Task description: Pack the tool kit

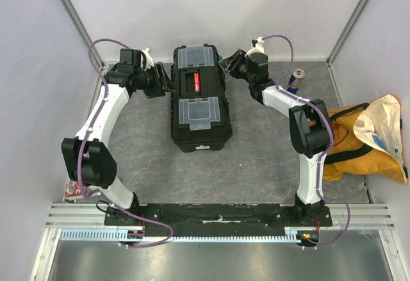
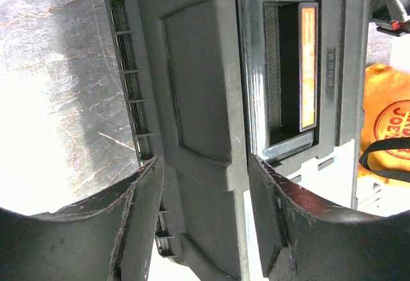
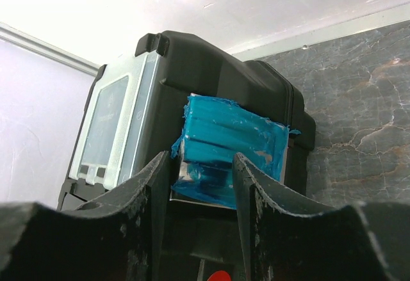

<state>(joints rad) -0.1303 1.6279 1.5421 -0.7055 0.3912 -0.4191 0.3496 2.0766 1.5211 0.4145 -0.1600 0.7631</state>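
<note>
The workspace is a grey marbled counter [image 1: 256, 159] enclosed by white walls. The toolbox [image 1: 211, 137] lies on the far half of it, midway between the two arms, lid up and closed, with its long axis running away from the bases. Both clear organiser lids [image 1: 195, 56] face upward, with the red handle label [image 1: 194, 80] between them. No loose hand tools are visible outside the box, so packing is judged complete apart from fastening.

The left jaws are apart. Their fingers [image 2: 141, 210] sit on either side of a raised panel on the toolbox's left flank, just beside the handle recess. This placement is judged to be a brace, stopping the box from sliding leftward when it is pushed from the other side.

The right jaws are also apart. Their fingertips [image 3: 243, 166] are lined up on the blue latch [image 3: 243, 143] at the far right side of the box. The latch appears to lie just beyond the tips. Contact cannot be confirmed from the wrist view. The alignment suggests the latch is the next part to be pressed shut.

The drink can [image 1: 298, 77] and the yellow-orange bag [image 1: 365, 137] stand to the right, apart from the box and clear of both arms
</note>
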